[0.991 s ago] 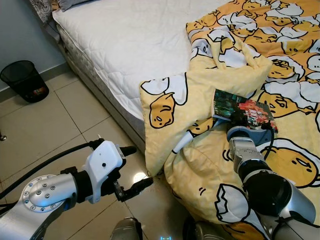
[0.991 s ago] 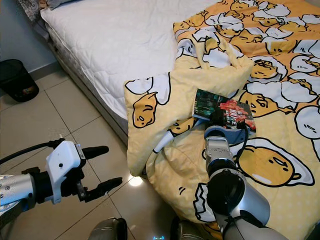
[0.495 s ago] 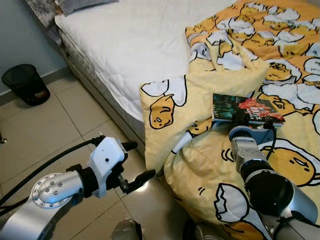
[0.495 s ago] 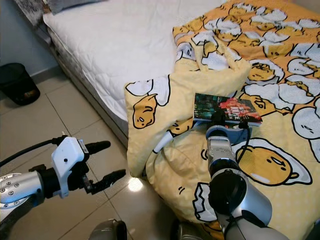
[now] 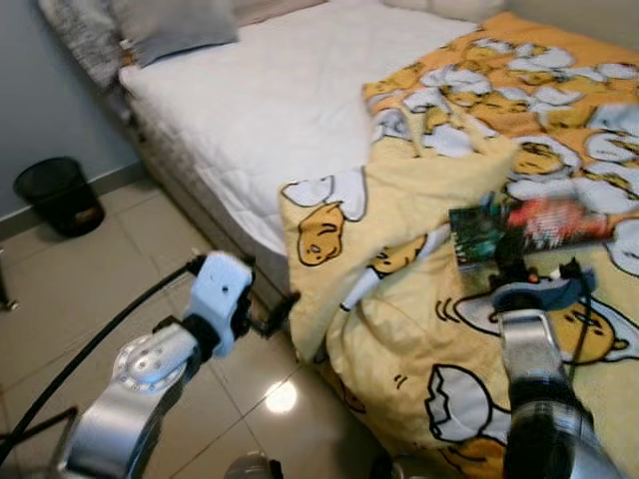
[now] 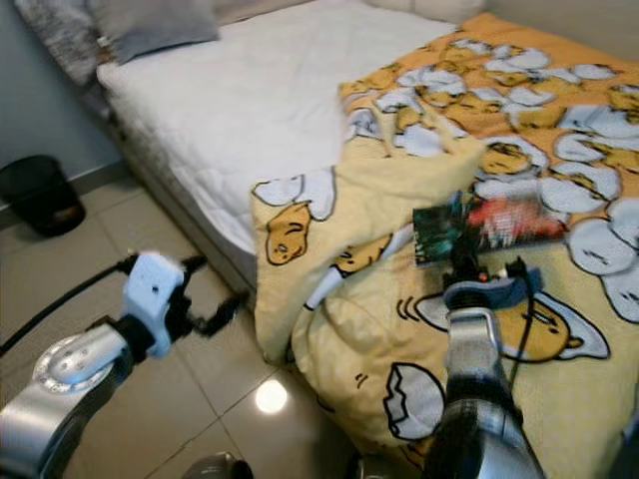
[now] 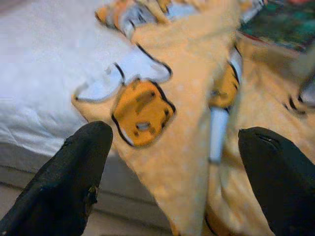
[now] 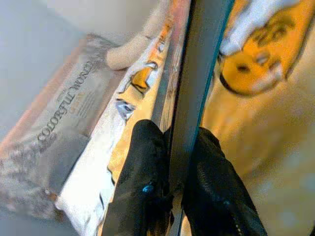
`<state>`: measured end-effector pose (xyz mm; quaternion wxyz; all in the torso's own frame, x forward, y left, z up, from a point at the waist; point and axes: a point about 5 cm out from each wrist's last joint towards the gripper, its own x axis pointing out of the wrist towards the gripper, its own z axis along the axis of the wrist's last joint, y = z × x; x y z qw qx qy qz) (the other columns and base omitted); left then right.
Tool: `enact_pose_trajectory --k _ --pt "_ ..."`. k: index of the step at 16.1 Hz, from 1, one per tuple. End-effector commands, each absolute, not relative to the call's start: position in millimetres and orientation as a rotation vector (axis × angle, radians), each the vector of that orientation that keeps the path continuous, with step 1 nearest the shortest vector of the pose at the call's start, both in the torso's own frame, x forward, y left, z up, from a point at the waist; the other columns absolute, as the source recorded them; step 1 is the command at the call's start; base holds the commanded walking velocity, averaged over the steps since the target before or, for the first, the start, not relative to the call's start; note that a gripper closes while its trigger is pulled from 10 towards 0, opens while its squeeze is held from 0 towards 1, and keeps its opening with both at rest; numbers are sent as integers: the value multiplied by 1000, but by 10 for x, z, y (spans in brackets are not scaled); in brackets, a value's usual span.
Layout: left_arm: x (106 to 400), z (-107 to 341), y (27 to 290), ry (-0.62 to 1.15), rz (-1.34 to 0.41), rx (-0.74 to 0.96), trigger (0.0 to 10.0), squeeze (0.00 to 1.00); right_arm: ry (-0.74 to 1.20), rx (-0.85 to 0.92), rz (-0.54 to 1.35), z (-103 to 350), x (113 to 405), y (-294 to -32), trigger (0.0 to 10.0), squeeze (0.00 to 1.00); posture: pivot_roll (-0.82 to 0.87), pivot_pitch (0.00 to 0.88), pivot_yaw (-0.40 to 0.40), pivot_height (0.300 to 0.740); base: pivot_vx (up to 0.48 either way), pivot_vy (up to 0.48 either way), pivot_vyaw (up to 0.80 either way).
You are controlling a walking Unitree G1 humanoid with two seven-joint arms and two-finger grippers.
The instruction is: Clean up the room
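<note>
Right claw pinches the book by its near edge, lifting it just above the yellow blanket on the bed, probably to clear it away. Left claw spread wide, facing the blanket's hanging corner.

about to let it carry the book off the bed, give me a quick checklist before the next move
1. Right gripper shut on the book: ok, fingers pinch its edge.
2. Book lifted off the yellow blanket: cannot tell, the eye views are blurred.
3. Grip depth: not ok, only the near edge is pinched, so the book may sag.
4. Left gripper empty: ok, open, facing the blanket's hanging corner.
5. Left gripper apart from the blanket: cannot tell, its fingertip looks very close.
6. Drop-off spot chosen: cannot tell; a black bin stands on the floor.
</note>
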<state>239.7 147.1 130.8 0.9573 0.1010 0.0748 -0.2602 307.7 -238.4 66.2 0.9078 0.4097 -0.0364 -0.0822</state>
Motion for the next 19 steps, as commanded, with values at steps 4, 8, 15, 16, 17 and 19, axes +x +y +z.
enact_pose_trajectory --k 4,8,15,16,17,19 --pt "2469 1287 1530 120 -379 225 10000 1000 -99 457 23 1092 3032 -1964 78 0 -72 0 12 740 0 0 0" --pt "2516 1294 1612 109 -295 280 10000 1000 9 131 53 915 2771 -1705 10000 0 -62 0 2 740 0 0 -200" --pt "2501 1231 1801 136 -141 237 10000 976 83 287 83 893 2641 -1529 10000 0 -31 0 -31 740 0 0 -800" --pt "2496 1227 1812 143 -131 218 10000 953 82 290 107 917 2645 -1500 10000 0 -28 0 -38 740 0 0 -800" --pt "2493 1218 1810 153 -129 208 10000 843 89 286 116 921 2651 -1489 10000 0 -23 0 -43 740 0 0 -800" --pt "2530 1219 1806 166 -135 230 10000 231 103 181 90 915 2698 -1493 10000 0 -29 0 -41 740 0 0 -800"
